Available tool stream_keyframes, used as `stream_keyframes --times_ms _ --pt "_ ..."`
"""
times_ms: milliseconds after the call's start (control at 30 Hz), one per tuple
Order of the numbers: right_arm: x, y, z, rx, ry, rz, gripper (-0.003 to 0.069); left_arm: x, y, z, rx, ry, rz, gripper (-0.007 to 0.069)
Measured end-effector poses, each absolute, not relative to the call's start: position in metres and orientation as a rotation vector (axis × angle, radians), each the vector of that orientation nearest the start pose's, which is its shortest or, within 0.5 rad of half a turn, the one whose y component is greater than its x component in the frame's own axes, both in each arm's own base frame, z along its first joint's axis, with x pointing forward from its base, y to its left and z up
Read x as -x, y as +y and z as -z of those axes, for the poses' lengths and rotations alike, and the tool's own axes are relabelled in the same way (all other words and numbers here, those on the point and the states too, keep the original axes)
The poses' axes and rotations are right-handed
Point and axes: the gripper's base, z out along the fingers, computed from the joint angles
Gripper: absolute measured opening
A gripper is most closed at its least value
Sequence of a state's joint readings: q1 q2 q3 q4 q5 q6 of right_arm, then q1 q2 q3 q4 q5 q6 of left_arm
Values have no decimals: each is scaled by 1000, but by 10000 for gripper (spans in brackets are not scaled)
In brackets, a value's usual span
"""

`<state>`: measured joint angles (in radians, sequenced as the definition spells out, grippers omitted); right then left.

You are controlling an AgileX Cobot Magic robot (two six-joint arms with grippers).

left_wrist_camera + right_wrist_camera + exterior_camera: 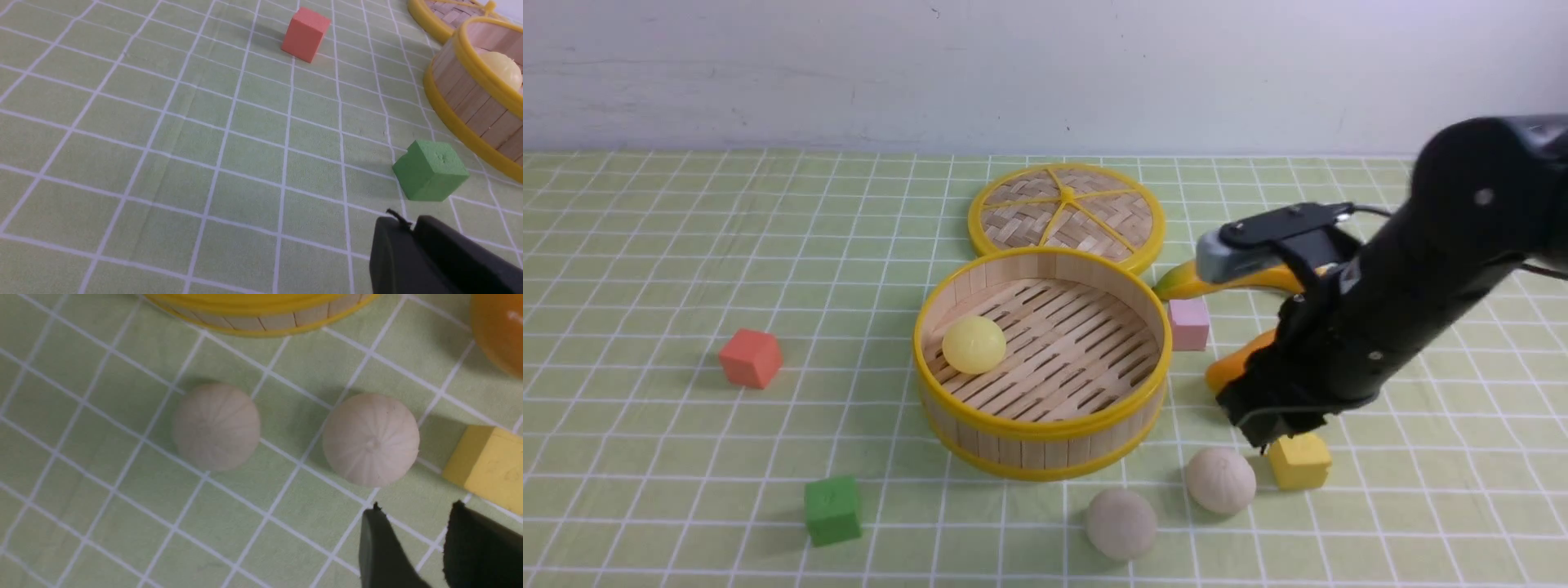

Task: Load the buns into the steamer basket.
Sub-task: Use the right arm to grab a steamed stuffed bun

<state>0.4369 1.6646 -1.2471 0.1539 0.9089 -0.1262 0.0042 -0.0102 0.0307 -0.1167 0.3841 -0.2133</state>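
The green checked tabletop [686,245] carried the steamer basket [1042,429] at its middle, with the flat woven lid [1066,208] just beyond its far rim. The right end effector [1262,441] hung low at the near right, fingers apart and empty, close beside the yellow cube [1300,461], while the left end effector [410,224] had its fingers pressed together on nothing, near the green cube [430,170]. The pale yellow bun [974,344] lay inside the basket on the left of its floor; an off-white bun [1219,479] and a second off-white bun [1121,523] sat apart on the tabletop just nearer than the basket
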Motion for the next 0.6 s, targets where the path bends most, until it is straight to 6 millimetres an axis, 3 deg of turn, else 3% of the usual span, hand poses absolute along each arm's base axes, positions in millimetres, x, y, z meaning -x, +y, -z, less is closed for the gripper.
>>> stream_keyframes --times_ms 233,433,600 --pt "-320 181 -222 689 2810 -153 263 -52 -4 -169 278 1873 258 69" --pt "-328 183 -194 695 2876 -88 309 -52 -4 -169 278 1873 258 74" --pt "-332 184 -186 685 2877 -65 318 -52 -4 -169 278 1873 258 80"
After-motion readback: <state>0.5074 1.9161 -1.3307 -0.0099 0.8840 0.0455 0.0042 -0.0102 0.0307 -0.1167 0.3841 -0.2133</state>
